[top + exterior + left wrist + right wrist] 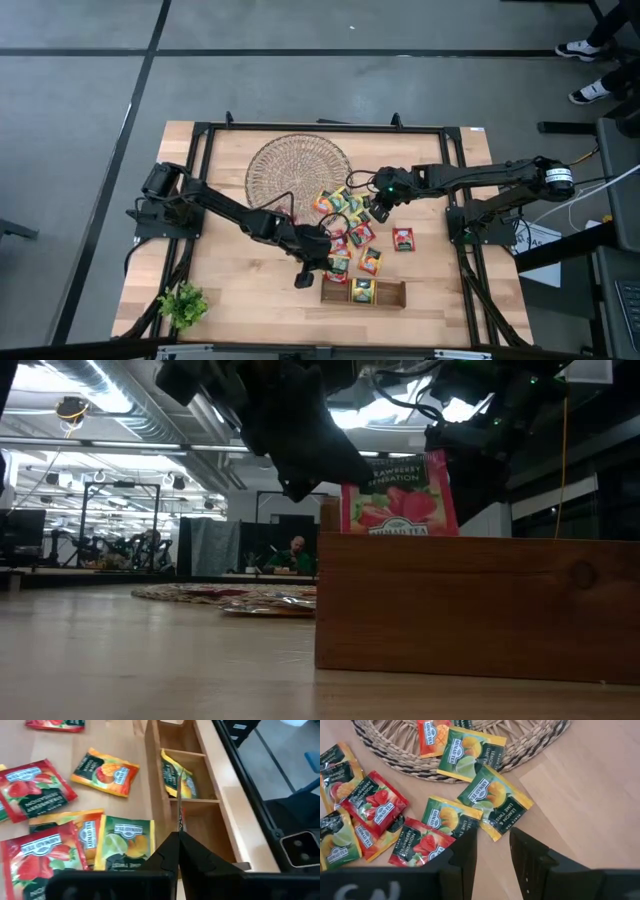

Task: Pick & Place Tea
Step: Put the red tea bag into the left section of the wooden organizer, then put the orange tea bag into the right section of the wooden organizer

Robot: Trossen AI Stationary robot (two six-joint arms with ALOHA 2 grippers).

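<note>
High view: the left gripper (330, 268) sits over the left end of the narrow wooden tray (390, 300) near the table's front edge, with the left arm reaching diagonally across the wooden table (230, 290). The right gripper (380, 212) hovers above the loose pile of tea sachets (345, 215) just beside the round wicker dish (285, 165); one red sachet (403, 238) lies apart to the right of the pile, and a sachet (363, 290) stands in the tray's middle compartment. A small green plant (183, 305) sits at the front-left corner. Low view: the tray wall (470, 605) fills the foreground, and a red strawberry sachet (400, 495) stands upright above it, its upper left corner under the dark gripper (which arm cannot be told from here alone). The dish shows flat in the distance, and a person (296, 553) sits far back in the room. Left wrist view: the left fingers (165, 857) are pressed together on the edge of a thin sachet (179, 800) seen edge-on, held over the tray's compartments; a yellow sachet (176, 777) leans in the compartment beyond. Red, orange and green sachets lie on the table beside the tray. Right wrist view: the right fingers (465, 852) stand apart with nothing between them, above a green lemon sachet (495, 802) and its neighbours; two more sachets lie on the dish rim (535, 747).
</note>
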